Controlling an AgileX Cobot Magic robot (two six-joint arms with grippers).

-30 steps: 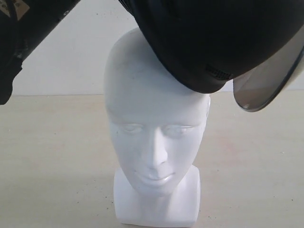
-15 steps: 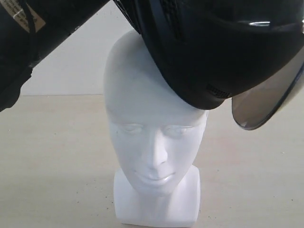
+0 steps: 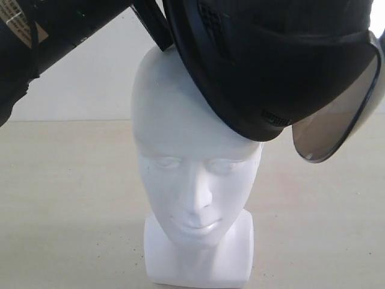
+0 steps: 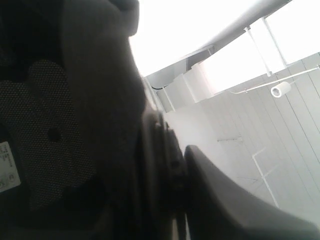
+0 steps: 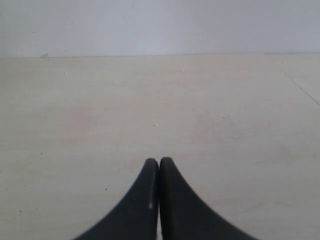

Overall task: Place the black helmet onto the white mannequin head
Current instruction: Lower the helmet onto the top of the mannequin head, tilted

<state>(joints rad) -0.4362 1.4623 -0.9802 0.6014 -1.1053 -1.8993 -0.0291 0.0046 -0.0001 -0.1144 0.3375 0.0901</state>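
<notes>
While hanging tilted over the crown of the white mannequin head (image 3: 195,174), not properly seated yet, so call it roughly halfway. Got the black helmet (image 3: 271,66) up there, lower rim touching the head or just shy of it, can't tell which, with the visor (image 3: 337,114) dangling off to one side instead of over the face. Left to do, at a guess: level it, square it up, press down. Looks pinched by the rim in the left gripper (image 4: 170,170) jaws, padded lining (image 4: 55,125) and white label (image 4: 7,167) just beside them. As for the right gripper (image 5: 159,167): jaws pressed together, holding nothing, only bare table (image 5: 150,100) beyond the tips.
</notes>
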